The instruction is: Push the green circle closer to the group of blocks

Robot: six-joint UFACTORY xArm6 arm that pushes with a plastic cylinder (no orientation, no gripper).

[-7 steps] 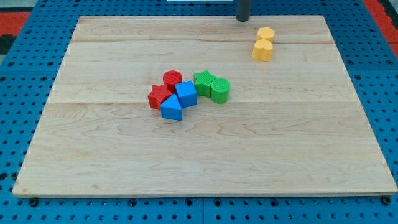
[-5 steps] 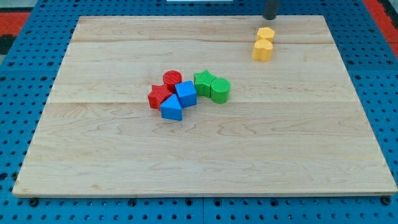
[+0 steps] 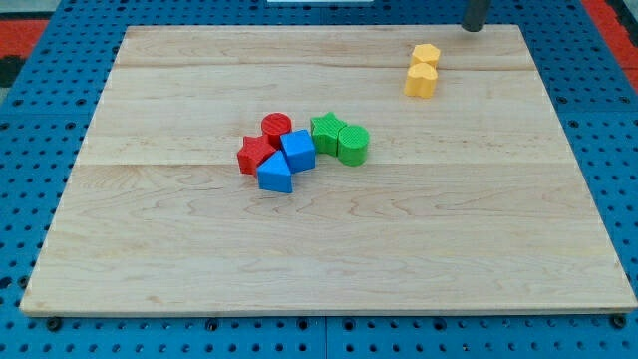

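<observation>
— Where is your tip right now?

— My tip (image 3: 476, 28) sits at the very top of the frame, right of centre, at the far edge of the table (image 3: 150, 259). Only the lowest bit of the rod shows; the rest runs out of the picture.

— And the green circle?

— The green circle (image 3: 353, 145) lies near the middle of the frame, a little right of centre. It is well apart from my tip, down and to the left of it.

— Is the circle touching anything?

— Yes. It sits right against the green star (image 3: 326, 132), which is just to its upper left. The star in turn is up against the blue cube (image 3: 297, 150).

— What else is in that group?

— A red circle (image 3: 276, 128) at the cluster's top, a red star (image 3: 254, 154) at its left end, and a blue wedge-like block (image 3: 275, 174) at the bottom, just below the cube. All six sit packed together, and the green circle is the rightmost of them.

— Anything between you and the circle?

— Two yellow blocks (image 3: 422, 70) in the upper right, one just above the other and touching. They lie below and to the left of my tip, near it, and well apart from the cluster.

— Is your hand clenched on anything?

— I have no hand to clench, only the rod. My tip touches no block.
</observation>
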